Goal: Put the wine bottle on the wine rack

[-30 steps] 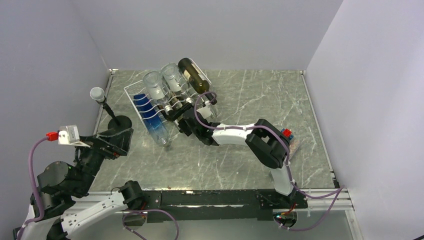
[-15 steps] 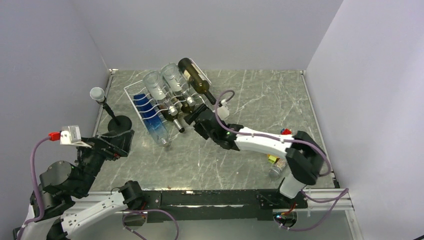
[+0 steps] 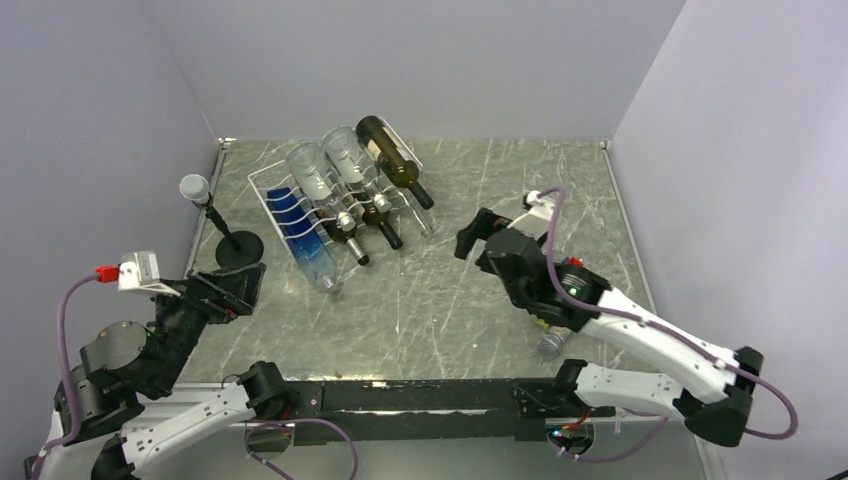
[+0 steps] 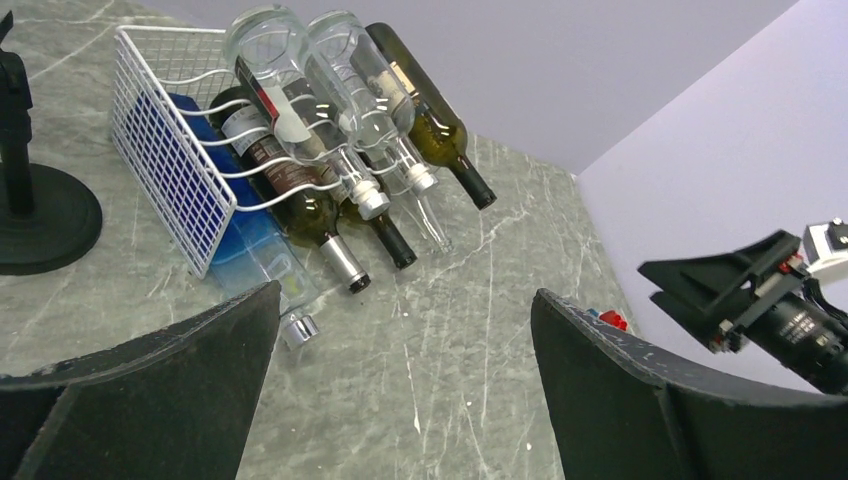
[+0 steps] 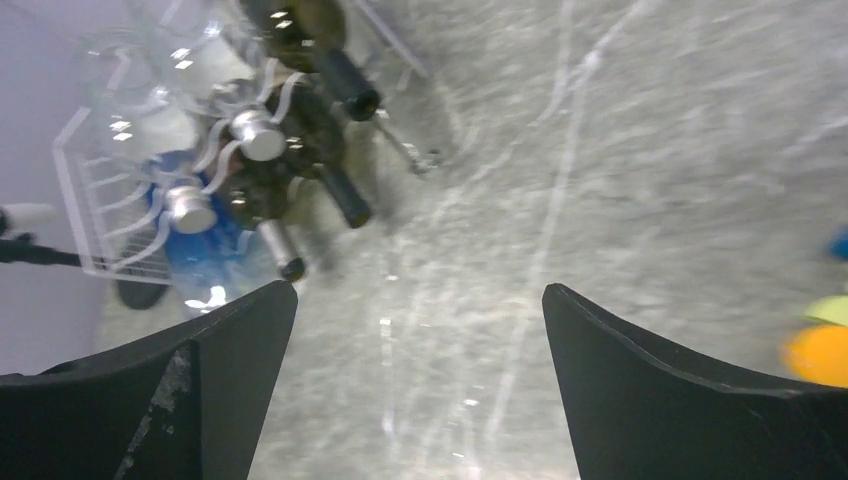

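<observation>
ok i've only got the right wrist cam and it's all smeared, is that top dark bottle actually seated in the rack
observer: yes, the dark green wine bottle lies in the top row at the right end of the white wire wine rack, beside a clear bottle, neck pointing out toward the near right.
operator: where's my claw relative to it
observer: the right claw is open and empty, over bare table to the right of the rack, apart from every bottle.
operator: and the left arm
observer: the left claw is open and empty too, at the near left by the black microphone stand.
</observation>
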`<state>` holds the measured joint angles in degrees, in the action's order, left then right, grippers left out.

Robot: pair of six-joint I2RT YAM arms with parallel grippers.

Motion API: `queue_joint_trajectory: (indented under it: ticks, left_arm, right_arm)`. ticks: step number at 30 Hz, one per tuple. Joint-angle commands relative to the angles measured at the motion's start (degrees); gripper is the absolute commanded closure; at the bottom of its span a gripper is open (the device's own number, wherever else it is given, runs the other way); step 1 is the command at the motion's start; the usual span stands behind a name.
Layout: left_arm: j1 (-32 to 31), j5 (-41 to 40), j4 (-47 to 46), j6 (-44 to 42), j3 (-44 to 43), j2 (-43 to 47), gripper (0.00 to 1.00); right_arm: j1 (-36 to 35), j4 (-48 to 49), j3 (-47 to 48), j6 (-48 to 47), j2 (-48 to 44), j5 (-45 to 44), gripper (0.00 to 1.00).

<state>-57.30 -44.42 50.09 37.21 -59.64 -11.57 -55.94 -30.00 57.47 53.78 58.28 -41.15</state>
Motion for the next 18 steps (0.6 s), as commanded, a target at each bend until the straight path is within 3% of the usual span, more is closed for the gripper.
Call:
queue_joint_trajectory:
  ticks: [1,8,13,18]
  left_arm:
    - [0.2,0.0,0.6,0.1,-2.9,0.0,0.01]
    - [0.2,-1.4,1.8,-1.7,-4.3,-1.5,0.01]
    - [0.2,-1.9,0.4,-4.6,-5.7,-2.4,0.01]
    - [0.2,-1.9,-0.9,-6.6,-7.0,-3.4,0.01]
  right_arm:
    - [0.5,-15.4,2.6,-9.7,-6.9,-6.1,0.0]
    - [3.6,-20.7,5.2,-12.3,-18.1,0.2,0.0]
    - [4.1,-28.2,9.5,-11.4,-20.8,-1.0,0.0]
    - [4.1,-28.1,9.7,-12.2,-24.8,-1.9,0.0]
